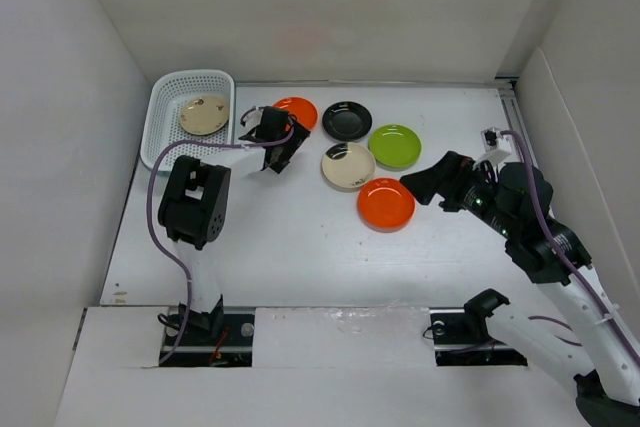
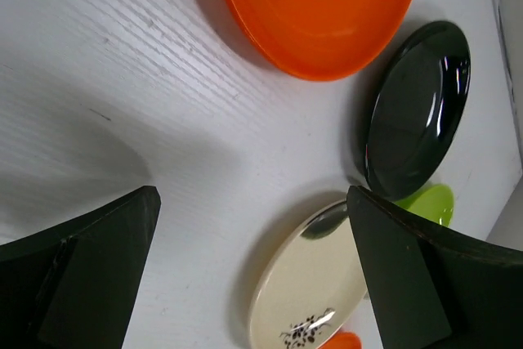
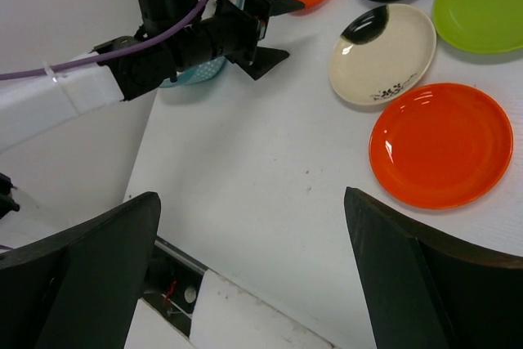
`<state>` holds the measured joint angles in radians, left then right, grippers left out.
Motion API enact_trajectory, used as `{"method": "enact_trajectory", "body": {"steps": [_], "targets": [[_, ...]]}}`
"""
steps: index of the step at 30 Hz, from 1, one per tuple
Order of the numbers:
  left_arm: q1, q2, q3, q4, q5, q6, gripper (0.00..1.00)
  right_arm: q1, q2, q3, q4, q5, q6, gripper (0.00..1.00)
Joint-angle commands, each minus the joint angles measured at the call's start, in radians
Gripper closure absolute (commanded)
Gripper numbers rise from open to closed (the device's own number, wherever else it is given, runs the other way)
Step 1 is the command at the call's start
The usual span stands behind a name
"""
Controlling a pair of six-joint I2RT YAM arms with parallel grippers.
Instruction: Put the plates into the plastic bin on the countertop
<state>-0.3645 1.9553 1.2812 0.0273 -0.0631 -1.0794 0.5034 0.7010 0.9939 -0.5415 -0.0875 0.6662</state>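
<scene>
Far left, the plastic bin [image 1: 165,122] sits on the countertop [image 1: 290,247] with the binned cream plate [image 1: 204,115] inside it. I can confirm that only from the top view, as the left wrist view omits the bin.

Just right of the bin, my left gripper [image 1: 280,145] stands with jaws wide and nothing between them. Its wrist view shows countertop and part of the loose cream plate through the gap. The far orange plate [image 2: 319,6] lies ahead of the fingertips, outside the gap.

Further right lie the black plate [image 1: 347,120], the loose cream plate [image 1: 348,165], the lime green plate [image 1: 395,145] and the near orange plate [image 1: 386,203], grouped closely. Both wrist views show a dark sprig mark on the loose cream plate.

My right gripper [image 1: 425,179] is also spread wide and empty. The near orange plate lies well below its tips, off to one side of the gap.

Count visible: six plates, being two orange, two cream, one black and one lime green. There is one bin.
</scene>
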Motion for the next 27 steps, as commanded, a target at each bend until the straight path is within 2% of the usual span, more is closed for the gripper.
{"method": "enact_trajectory", "body": {"steps": [1, 8, 16, 18, 21, 23, 26, 27], "targets": [[0.004, 0.002, 0.015, 0.045, -0.099, -0.085, 0.0, -0.006, -0.011, 0.011, 0.055, -0.012, -0.005, 0.0], [0.016, 0.109, 0.125, -0.048, -0.161, -0.212, 0.0, -0.006, -0.011, 0.011, 0.055, -0.021, -0.014, 0.0], [0.045, 0.228, 0.291, -0.196, -0.184, -0.283, 0.11, -0.006, -0.011, 0.011, 0.055, -0.04, -0.024, 0.0], [0.045, 0.24, 0.306, -0.211, -0.184, -0.283, 0.19, -0.006, -0.011, 0.011, 0.055, -0.04, -0.024, 0.0], [0.045, 0.264, 0.317, -0.225, -0.162, -0.31, 0.49, -0.006, -0.011, 0.02, 0.055, -0.04, -0.024, 0.0], [0.055, 0.303, 0.36, -0.28, -0.138, -0.321, 0.66, -0.006, -0.011, 0.02, 0.055, -0.04, -0.033, 0.0], [0.055, 0.327, 0.36, -0.303, -0.127, -0.33, 0.7, -0.016, -0.011, 0.02, 0.045, -0.04, -0.033, 0.0], [0.055, 0.327, 0.36, -0.303, -0.127, -0.33, 0.74, -0.016, -0.011, 0.02, 0.044, -0.04, -0.033, 0.0]]}}
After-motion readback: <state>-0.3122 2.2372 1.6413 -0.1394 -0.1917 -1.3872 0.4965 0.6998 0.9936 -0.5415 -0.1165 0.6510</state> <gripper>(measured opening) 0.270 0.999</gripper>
